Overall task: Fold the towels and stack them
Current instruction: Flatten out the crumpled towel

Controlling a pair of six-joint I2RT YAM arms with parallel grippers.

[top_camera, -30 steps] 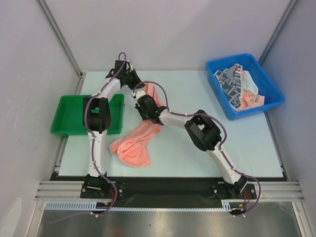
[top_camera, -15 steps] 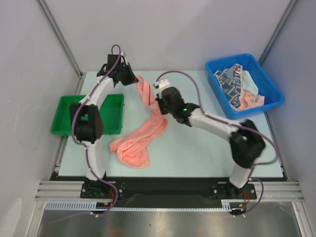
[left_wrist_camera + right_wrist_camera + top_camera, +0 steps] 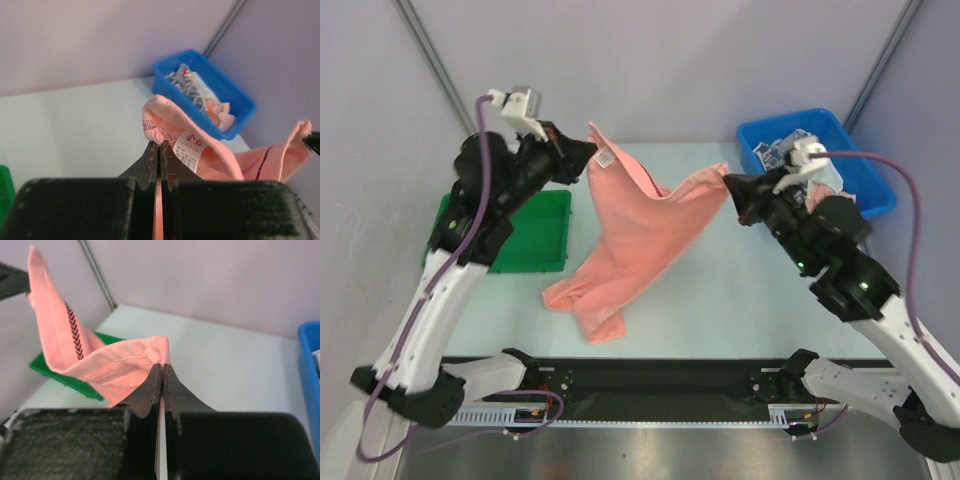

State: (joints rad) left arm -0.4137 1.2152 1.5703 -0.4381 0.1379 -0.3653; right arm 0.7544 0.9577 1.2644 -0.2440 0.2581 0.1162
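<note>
A salmon-pink towel point(image 3: 640, 235) hangs stretched in the air between both grippers, its lower end bunched on the table near the front. My left gripper point(image 3: 588, 150) is shut on its upper left corner, by a small white tag point(image 3: 191, 148). My right gripper point(image 3: 730, 187) is shut on the other upper corner point(image 3: 159, 354). The pink cloth shows in the left wrist view point(image 3: 220, 155) and in the right wrist view point(image 3: 65, 347). More towels point(image 3: 800, 175), navy-and-white patterned, white and pink, lie heaped in the blue bin.
A blue plastic bin point(image 3: 868, 195) stands at the back right; it also shows in the left wrist view point(image 3: 235, 100). A green plastic tray point(image 3: 535, 245) sits at the left, partly behind my left arm. Grey walls close the back and sides.
Both arms have risen and moved apart, lifting the pink towel's two corners off the table and spreading it wide. Its lower end stays bunched on the table.
</note>
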